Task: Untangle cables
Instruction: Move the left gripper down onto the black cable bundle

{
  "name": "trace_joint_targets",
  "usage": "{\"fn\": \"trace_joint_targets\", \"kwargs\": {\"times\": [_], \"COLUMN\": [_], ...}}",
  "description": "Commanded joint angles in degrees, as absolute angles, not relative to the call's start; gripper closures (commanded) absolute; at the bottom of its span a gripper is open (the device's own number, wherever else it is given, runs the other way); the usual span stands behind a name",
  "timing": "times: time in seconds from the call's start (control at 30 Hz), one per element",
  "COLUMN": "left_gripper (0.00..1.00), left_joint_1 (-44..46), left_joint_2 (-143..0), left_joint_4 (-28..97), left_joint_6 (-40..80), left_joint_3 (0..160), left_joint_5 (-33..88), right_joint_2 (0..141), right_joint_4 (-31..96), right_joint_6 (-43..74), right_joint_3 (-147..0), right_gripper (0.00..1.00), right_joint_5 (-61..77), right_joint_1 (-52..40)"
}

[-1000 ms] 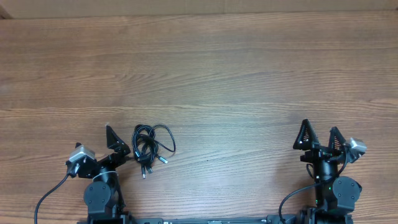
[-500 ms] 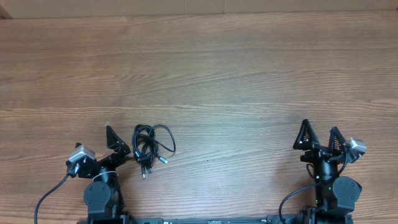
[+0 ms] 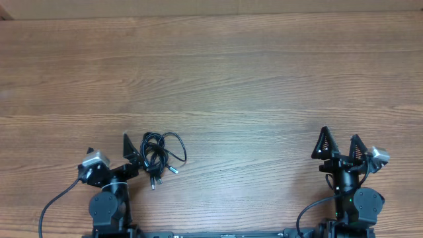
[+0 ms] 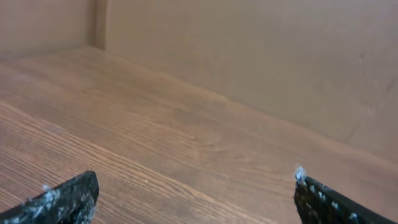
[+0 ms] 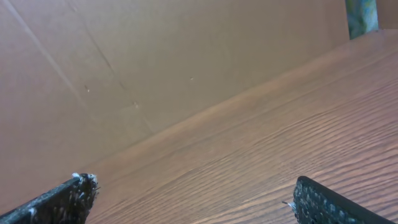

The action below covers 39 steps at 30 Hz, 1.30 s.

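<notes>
The cables (image 3: 160, 154) lie as one small black tangle of loops on the wooden table (image 3: 251, 86), near its front left, with a few silver-tipped plugs sticking out toward the front. My left gripper (image 3: 111, 151) is just left of the tangle, open, and its right finger (image 3: 129, 144) stands close beside the loops. In the left wrist view the left gripper (image 4: 196, 199) holds nothing and the cables are out of frame. My right gripper (image 3: 340, 143) rests far to the right, open and empty, as the right wrist view (image 5: 193, 198) also shows.
A brown cardboard wall (image 4: 261, 62) runs along the table's far edge (image 3: 211, 16). Both arm bases sit at the front edge, each trailing a thicker black wire (image 3: 53, 205).
My left gripper has swung a little to the right, bringing its right finger nearer the cables. The cables and the right arm have not moved.
</notes>
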State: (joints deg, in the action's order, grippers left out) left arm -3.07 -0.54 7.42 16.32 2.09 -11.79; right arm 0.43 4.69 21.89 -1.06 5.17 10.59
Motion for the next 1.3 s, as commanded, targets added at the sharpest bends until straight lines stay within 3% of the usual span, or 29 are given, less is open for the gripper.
{"fn": "trace_joint_targets", "kwargs": {"times": [0.0, 0.37, 0.87, 1.27], "left_gripper": [0.00, 0.00, 0.00, 0.00], "left_joint_1": [-2.9, -2.9, -2.9, 3.0], "left_joint_2": [-0.4, -9.0, -44.3, -66.1], "left_joint_4": [13.7, 27.6, 54.2, 69.0], "left_joint_6": [12.0, 12.4, 4.6, 2.5], "left_joint_3": [7.9, 26.4, 57.0, 67.3], "left_joint_5": [-10.0, -8.3, -1.7, -2.9], "right_joint_2": [0.2, 0.2, 0.2, 0.2], "right_joint_4": [4.4, 4.4, 4.4, 4.4], "right_joint_6": [22.1, 22.1, 22.1, 22.1], "right_joint_3": [-0.5, -0.5, -0.5, -0.5], "right_gripper": [0.00, 0.00, 0.00, 0.00], "right_joint_5": [5.5, 5.5, 5.5, 5.5], "right_joint_1": [10.9, 10.9, 10.9, 10.9]}}
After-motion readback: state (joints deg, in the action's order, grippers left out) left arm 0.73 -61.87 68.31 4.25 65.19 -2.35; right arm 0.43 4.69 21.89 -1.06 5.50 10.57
